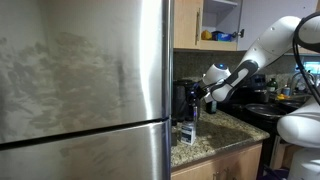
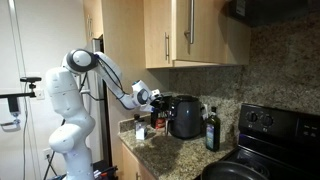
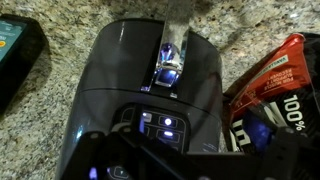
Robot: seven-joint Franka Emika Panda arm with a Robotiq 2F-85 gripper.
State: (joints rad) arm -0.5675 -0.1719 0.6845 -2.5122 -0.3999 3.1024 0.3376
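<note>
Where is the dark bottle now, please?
In an exterior view, the dark bottle stands on the granite counter, between the air fryer and the stove.

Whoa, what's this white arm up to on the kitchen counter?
A robot arm reaches over the granite counter, its gripper right beside a black air fryer. The wrist view looks down on the air fryer's front and its lit buttons, with a red bag next to it. Whether the gripper touches it is unclear.
</note>
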